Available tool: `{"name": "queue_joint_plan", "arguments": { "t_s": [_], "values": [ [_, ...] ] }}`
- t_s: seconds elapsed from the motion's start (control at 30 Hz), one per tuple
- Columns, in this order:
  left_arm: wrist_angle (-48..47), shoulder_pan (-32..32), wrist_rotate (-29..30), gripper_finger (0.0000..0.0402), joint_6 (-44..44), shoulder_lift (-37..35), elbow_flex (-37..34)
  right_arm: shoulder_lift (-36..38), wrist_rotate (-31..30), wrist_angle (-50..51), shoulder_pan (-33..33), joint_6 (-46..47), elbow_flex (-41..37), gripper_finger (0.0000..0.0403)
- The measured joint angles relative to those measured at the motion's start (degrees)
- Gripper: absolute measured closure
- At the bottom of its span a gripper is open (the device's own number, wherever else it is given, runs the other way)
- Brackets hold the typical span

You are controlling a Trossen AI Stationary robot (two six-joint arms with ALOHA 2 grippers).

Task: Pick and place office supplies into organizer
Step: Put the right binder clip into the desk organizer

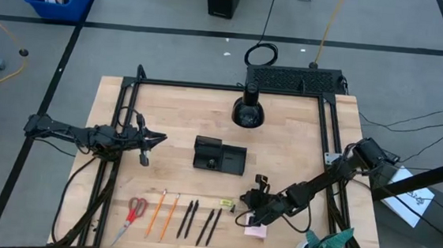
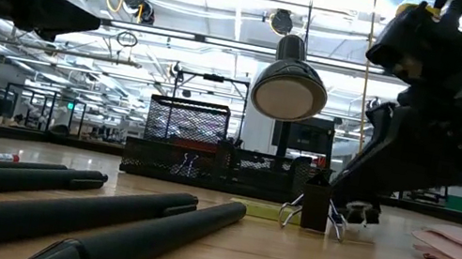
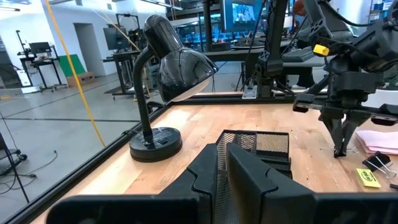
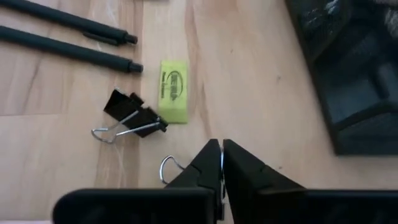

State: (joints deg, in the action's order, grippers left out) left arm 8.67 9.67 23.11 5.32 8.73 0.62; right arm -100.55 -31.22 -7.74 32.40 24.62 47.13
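The right gripper [image 4: 221, 163], fingers pressed together over a clip [image 4: 169, 169] low in the wrist frame, sat near the eraser [image 4: 173, 91], the organizer [image 1: 219, 155] mid-table; the left gripper [image 1: 157, 139] hovered nearly closed, empty, at left.

Light wooden surface [image 1: 298, 154] bearing organizer [image 1: 219, 155], desk lamp [image 1: 248, 110], scissors [image 1: 133, 214], pencils [image 1: 162, 214], pens [image 1: 200, 220], sticky-note pad [image 1: 256, 231].

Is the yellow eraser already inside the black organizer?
No, the yellow eraser lies on the wooden table beside a black binder clip, apart from the organizer.
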Motion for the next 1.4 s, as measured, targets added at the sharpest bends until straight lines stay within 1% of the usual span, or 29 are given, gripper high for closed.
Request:
{"name": "queue_joint_plan", "arguments": {
  "t_s": [0.1, 0.23, 0.37, 0.47, 0.57, 0.63, 0.7, 0.77, 0.87, 0.93, 1.03, 1.1, 1.2, 1.27, 1.33, 1.4],
  "values": [
    [0.02, 0.0, 0.0, 0.036, 0.0, 0.0, 0.0, 3.93, -0.36, -0.81, -0.97, -4.54, 0.22, 0.0399],
    [0.06, -0.02, 0.0, 0.036, 0.0, 0.0, 0.0, 9.83, -3.45, -1.21, -2.68, -11.25, 1.18, 0.0401],
    [0.1, -0.01, 0.0, 0.036, 0.0, 0.0, 0.0, 14.1, -3.18, -4.95, -6.13, -20.1, 2.04, 0.0401],
    [0.5, -0.02, 0.0, 0.036, 0.0, 0.0, 0.0, 15.36, -1.88, -9.86, -9.02, -23.46, 2.08, 0.0401],
    [0.43, -0.01, 0.0, 0.036, 0.0, 0.0, 0.0, 14.88, 0.75, -13.88, -10.13, -23.82, 2.08, 0.0401],
    [-0.09, -0.02, 0.0, 0.036, 0.07, 0.01, 0.0, 13.53, 3.05, -14.41, -10.27, -23.72, 2.12, 0.0402],
    [-0.07, -0.02, 0.02, 0.036, 0.22, 0.0, 0.0, 11.64, 3.01, -12.55, -10.1, -22.45, 1.99, 0.0402],
    [-0.28, 0.0, 0.48, 0.036, 0.28, 0.0, 0.0, 9.41, 2.94, -13.13, -9.95, -21.42, 1.99, 0.0402],
    [-0.26, -0.01, 0.94, 0.036, 0.24, 0.0, 0.0, 5.85, 3.22, -18.28, -10.47, -22.73, 1.99, 0.0402],
    [-0.25, -0.02, 0.98, 0.036, 0.17, 0.0, 0.0, 3.62, 5.76, -22.21, -11.21, -23.72, 1.99, 0.0402],
    [-0.25, -0.02, 0.98, 0.036, 0.05, 0.0, 0.0, 1.2, 13.43, -28.41, -12.41, -24.29, 1.99, 0.0402],
    [-0.23, 0.0, 0.98, 0.036, 0.03, 0.0, 0.0, 0.27, 16.3, -30.8, -12.68, -24.52, 1.99, 0.0402],
    [0.07, 0.0, 1.0, 0.036, 0.15, 0.0, 0.0, -0.44, 16.46, -32.8, -12.98, -24.2, 2.0, 0.0402],
    [0.26, 0.0, 1.01, 0.036, 0.13, 0.0, 0.0, -0.42, 14.88, -32.15, -13.46, -24.39, 2.83, 0.0402],
    [0.26, -0.01, 1.01, 0.036, 0.21, 0.0, 0.0, -0.42, 13.15, -29.23, -13.99, -26.12, 4.86, 0.0402],
    [0.24, -0.02, 1.03, 0.036, 0.37, 0.0, 0.0, -0.46, 13.06, -23.91, -14.42, -28.91, 7.86, 0.0403]
  ]
}}
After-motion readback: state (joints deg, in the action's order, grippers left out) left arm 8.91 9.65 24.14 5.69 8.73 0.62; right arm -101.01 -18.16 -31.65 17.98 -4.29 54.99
